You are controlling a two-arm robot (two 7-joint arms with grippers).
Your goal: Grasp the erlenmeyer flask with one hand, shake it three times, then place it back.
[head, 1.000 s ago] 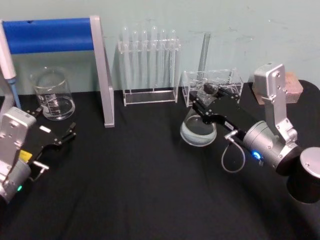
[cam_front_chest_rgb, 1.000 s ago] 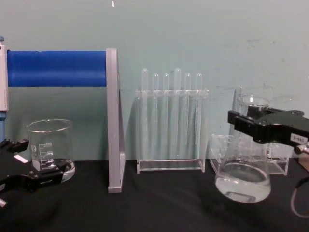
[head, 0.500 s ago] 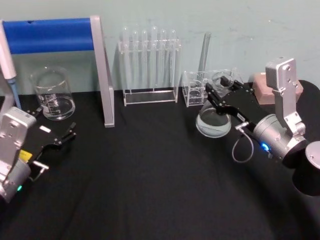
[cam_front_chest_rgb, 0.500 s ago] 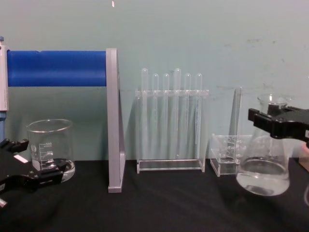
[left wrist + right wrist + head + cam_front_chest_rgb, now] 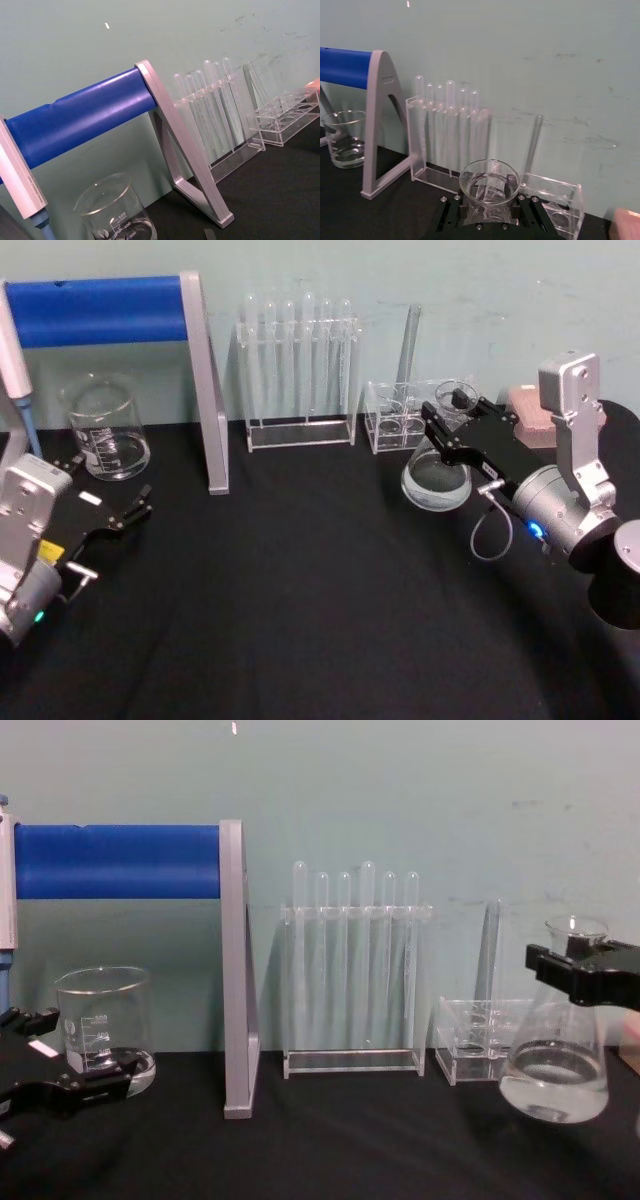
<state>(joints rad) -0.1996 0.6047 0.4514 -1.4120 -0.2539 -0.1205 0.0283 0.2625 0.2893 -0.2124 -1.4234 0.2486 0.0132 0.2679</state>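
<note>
Swinging phase of the shake, shown as the clear glass conical erlenmeyer flask (image 5: 435,480) with a little clear liquid in its wide base is carried by the right hand (image 5: 446,428), a black two-jawed gripper on a silver wrist with a looped cable. The jaws are closed on the narrow neck just under the flared rim, as the right wrist view confirms with the flask mouth (image 5: 489,182) sitting between the black jaw plates of the right hand (image 5: 489,212). Compared with a second ago, when the flask leaned over and stood nearer the clear acrylic rack of thin test tubes (image 5: 298,370), the vessel now lies farther toward the robot's right, in front of the small clear plastic holder (image 5: 395,420), and is close to upright. In the chest view the flask (image 5: 555,1070) shows a level liquid surface, and its base appears to hang slightly clear of the black worktop (image 5: 300,620), though contact cannot be ruled out. This shift reads as one sideways stroke of the shaking; how many strokes are complete cannot be judged, and the return to the worktop is not yet done. The left hand (image 5: 108,482), jaws apart and empty, rests parked near the straight-walled glass beaker (image 5: 105,430).
</note>
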